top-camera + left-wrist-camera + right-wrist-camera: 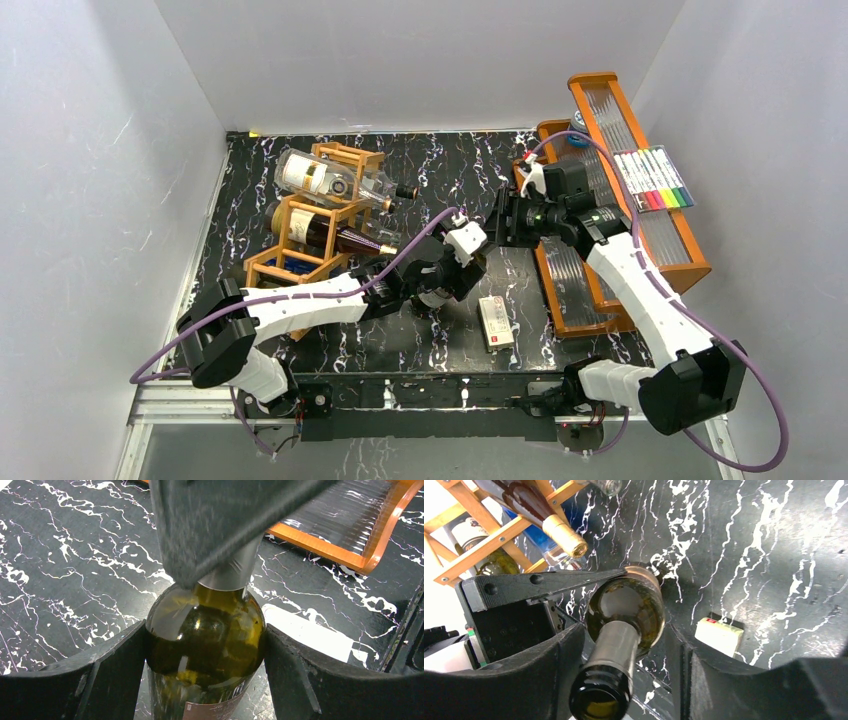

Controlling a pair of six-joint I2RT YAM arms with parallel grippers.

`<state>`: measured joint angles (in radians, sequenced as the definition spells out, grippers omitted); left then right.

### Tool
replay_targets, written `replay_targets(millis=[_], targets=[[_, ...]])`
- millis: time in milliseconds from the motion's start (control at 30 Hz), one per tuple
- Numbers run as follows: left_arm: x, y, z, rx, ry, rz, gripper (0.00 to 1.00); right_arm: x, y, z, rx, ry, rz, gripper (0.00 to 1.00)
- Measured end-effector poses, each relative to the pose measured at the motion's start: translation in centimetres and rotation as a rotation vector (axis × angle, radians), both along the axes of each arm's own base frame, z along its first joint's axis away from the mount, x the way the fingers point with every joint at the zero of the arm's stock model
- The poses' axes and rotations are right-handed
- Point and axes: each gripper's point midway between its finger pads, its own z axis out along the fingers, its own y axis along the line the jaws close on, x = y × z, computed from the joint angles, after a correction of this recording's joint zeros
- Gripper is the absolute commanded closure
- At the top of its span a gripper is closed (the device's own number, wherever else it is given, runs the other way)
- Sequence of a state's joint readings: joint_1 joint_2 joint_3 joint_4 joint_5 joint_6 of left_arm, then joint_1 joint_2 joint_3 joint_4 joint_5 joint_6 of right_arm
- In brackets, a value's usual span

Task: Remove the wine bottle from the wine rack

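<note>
The green wine bottle (207,640) stands off the rack, over the black marble table near its middle. My left gripper (206,626) is shut on its shoulder, with both fingers pressed against the glass. My right gripper (624,630) is open around the bottle's neck (611,650): the neck leans on one finger and a gap shows to the other. In the top view the two grippers meet, the left gripper (445,275) and the right gripper (497,225), and they mostly hide the bottle. The wooden wine rack (320,215) stands at the back left and holds other bottles.
A clear bottle (320,178) and a dark bottle (335,238) lie in the rack. A small white box (496,322) lies on the table near the front. An orange tiered tray (690,255) with a marker set (655,180) stands at the right. White walls enclose the table.
</note>
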<state>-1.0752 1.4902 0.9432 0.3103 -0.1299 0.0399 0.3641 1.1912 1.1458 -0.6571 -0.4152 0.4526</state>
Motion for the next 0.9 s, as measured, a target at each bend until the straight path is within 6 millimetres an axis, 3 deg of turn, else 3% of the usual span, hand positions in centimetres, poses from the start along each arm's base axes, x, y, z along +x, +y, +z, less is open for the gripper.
replay_targets(millis=[167, 333, 400, 433, 533, 567, 600, 767, 900], targets=[[0.0, 0.0, 0.0, 0.003, 0.002, 0.001, 1.0, -0.6, 1.2, -0.7, -0.01, 0.015, 0.055, 0.46], [0.0, 0.1, 0.0, 0.002, 0.007, 0.004, 0.97, -0.8, 1.7, -1.3, -0.024, 0.025, 0.076, 0.64], [-0.1, 0.1, -0.1, 0.005, 0.016, 0.006, 0.86, -0.9, 1.7, -1.4, -0.033, 0.023, 0.077, 0.73], [-0.2, 0.2, -0.2, 0.006, 0.02, 0.006, 0.76, -0.9, 1.7, -1.4, -0.034, 0.025, 0.075, 0.77], [-0.4, 0.4, -0.1, 0.006, 0.033, 0.01, 0.36, -0.9, 1.7, -1.4, -0.037, 0.021, 0.076, 0.86], [-0.4, 0.5, -0.1, 0.006, 0.037, 0.013, 0.11, -0.9, 1.8, -1.4, -0.038, 0.021, 0.076, 0.88], [-0.4, 0.5, -0.1, 0.003, 0.044, 0.017, 0.03, -0.9, 1.8, -1.3, -0.04, 0.02, 0.078, 0.91], [-1.1, 1.5, 1.9, -0.02, 0.077, 0.04, 0.02, 0.2, 1.2, -0.5, -0.094, -0.016, 0.053, 0.98], [-1.8, 2.1, 6.8, -0.102, 0.081, 0.042, 0.02, 2.5, 0.6, 1.1, -0.147, -0.096, 0.014, 1.0]])
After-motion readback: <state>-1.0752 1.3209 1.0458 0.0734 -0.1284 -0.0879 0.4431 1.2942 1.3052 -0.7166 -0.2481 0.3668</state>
